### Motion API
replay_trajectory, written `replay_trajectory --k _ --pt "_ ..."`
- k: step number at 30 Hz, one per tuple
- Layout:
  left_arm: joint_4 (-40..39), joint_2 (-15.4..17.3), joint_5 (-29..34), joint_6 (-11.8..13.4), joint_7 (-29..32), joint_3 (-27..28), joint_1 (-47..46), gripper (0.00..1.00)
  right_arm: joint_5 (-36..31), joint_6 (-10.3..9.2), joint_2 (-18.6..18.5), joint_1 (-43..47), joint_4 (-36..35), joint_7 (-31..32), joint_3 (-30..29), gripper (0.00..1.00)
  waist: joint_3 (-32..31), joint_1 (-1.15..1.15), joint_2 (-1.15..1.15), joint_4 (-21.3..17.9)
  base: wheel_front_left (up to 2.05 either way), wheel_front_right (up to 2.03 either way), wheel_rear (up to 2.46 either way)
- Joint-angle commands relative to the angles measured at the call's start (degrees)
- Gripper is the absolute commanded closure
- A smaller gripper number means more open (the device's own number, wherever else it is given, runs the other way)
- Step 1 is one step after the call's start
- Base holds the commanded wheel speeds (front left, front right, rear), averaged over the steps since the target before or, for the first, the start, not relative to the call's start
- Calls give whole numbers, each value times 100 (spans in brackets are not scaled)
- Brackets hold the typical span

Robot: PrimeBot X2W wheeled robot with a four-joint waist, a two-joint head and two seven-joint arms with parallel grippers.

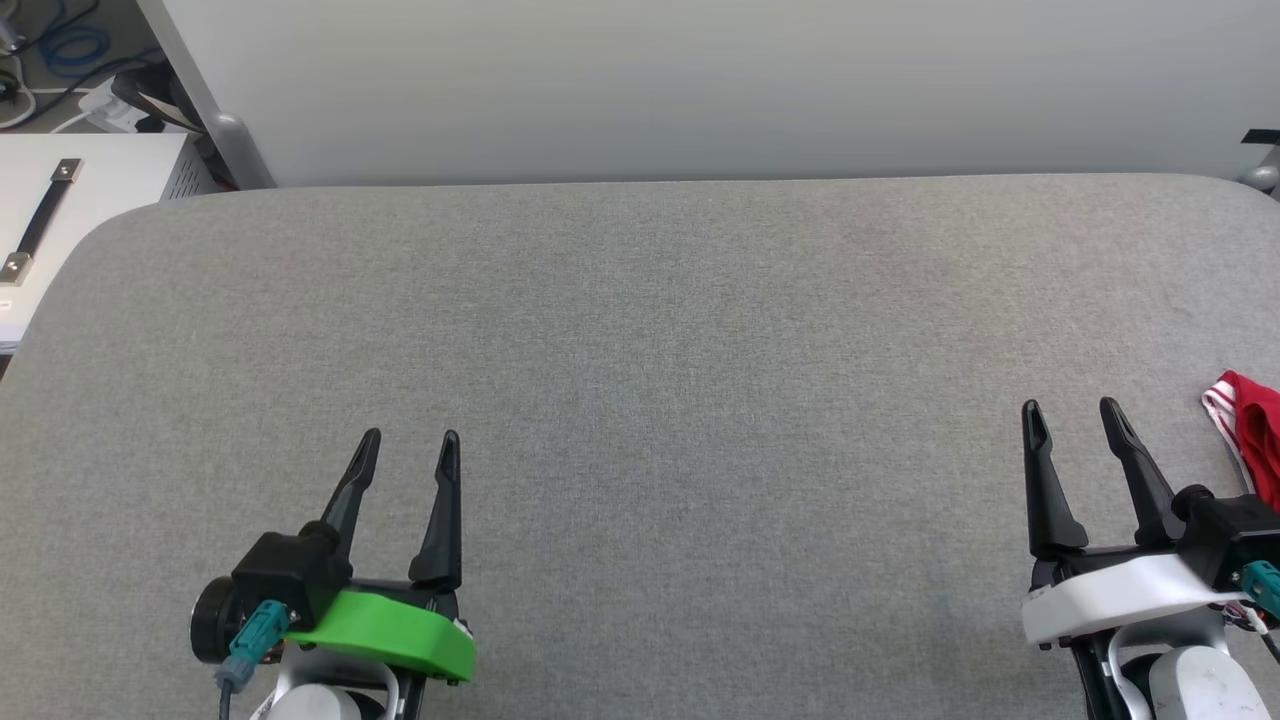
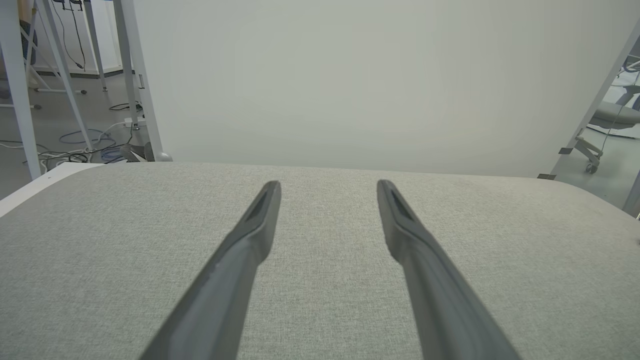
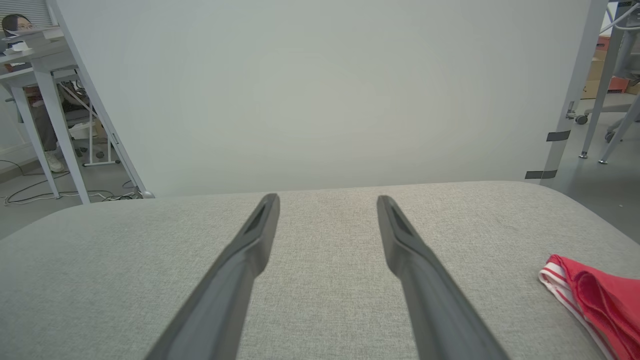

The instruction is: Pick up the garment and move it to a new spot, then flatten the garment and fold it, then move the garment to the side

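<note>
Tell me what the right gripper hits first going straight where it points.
Probably the pale panel behind the table; ahead of the right gripper the table looks free, depth unclear. The garment lies off to its right.

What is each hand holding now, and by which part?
Nothing. The left hand and right hand are open and empty; the jersey lies untouched.

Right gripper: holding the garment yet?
No. The right gripper is open and empty over the grey table, with the red garment lying apart to its right at the table's edge.
</note>
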Motion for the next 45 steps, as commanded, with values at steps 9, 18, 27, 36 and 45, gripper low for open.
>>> replay_trajectory --k 9,18,27,36,45 --pt "98 -67 22 -27 -32 52 85 0 -105 -5 105 101 -58 -51 11 0 -3 1 0 -16 0 0 0" --pt "106 -83 32 -27 -32 73 51 0 -114 -5 153 96 -78 -52 33 0 11 1 0 -28 0 0 0" --pt "108 -93 37 -27 -32 80 49 0 -109 -5 146 91 -80 -52 41 0 0 1 0 -38 0 0 0" --pt "111 -98 9 -27 -32 79 41 0 -98 -5 97 65 -67 -52 100 0 12 1 0 -52 0 0 0" --pt "107 -83 8 -5 20 84 2 100 -89 0 117 67 -59 -6 79 100 9 1 0 -55 0 0 0"
